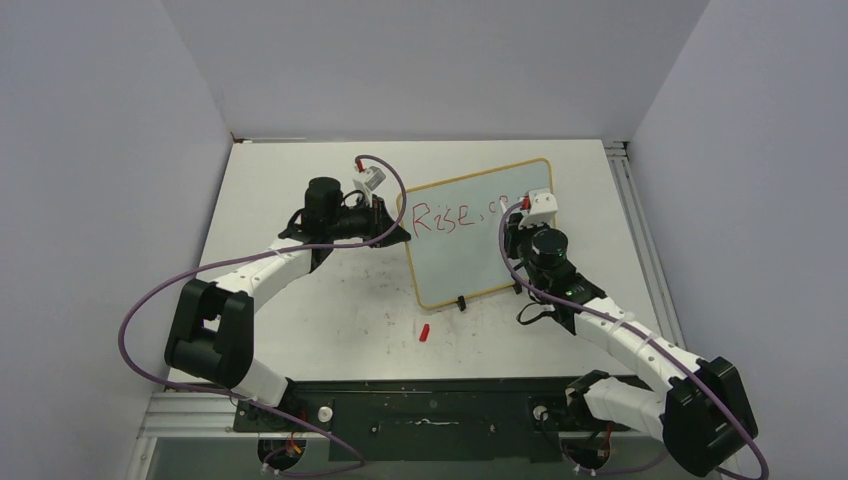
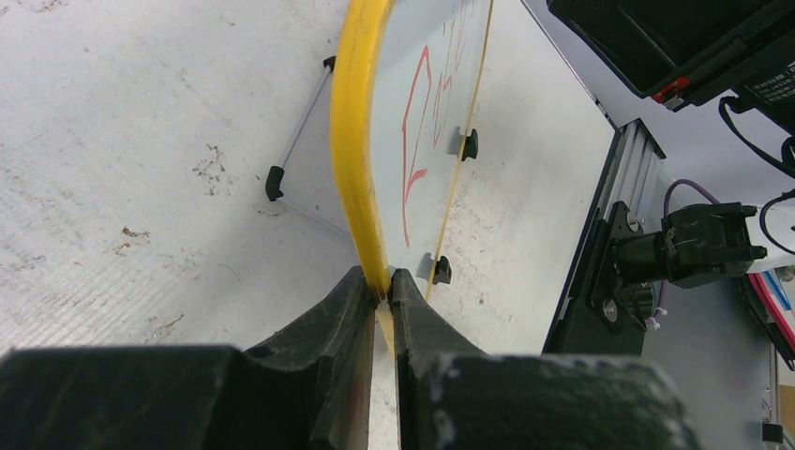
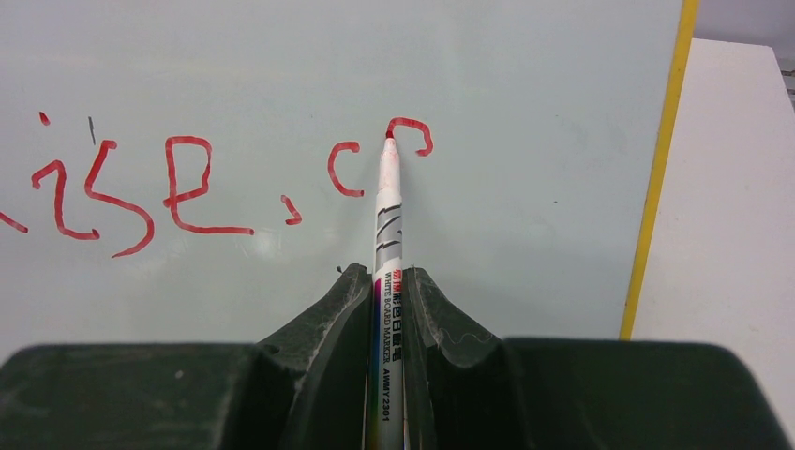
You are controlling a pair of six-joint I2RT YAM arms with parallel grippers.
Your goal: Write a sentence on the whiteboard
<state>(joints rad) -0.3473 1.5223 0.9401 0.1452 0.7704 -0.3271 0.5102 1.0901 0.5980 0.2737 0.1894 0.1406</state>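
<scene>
Propped whiteboard [image 1: 470, 245], mid-table [image 1: 300, 330]. Left gripper [image 2: 388, 283] pinches its frame edge, seen in the wrist view. Right gripper [image 3: 386, 286] clamps marker [image 3: 387, 216], tip touching sentence [image 3: 187, 187], reading "Rise, c". Overhead only: small red piece [image 1: 424, 332].

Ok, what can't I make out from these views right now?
- Right wrist view: the sentence's first letter runs off the left edge; the marker's back end is buried between the right fingers.
- Top view: the right wrist camera covers part of the whiteboard's right side.
- Left wrist view: the whiteboard is nearly edge-on, so the writing is unreadable.
</scene>
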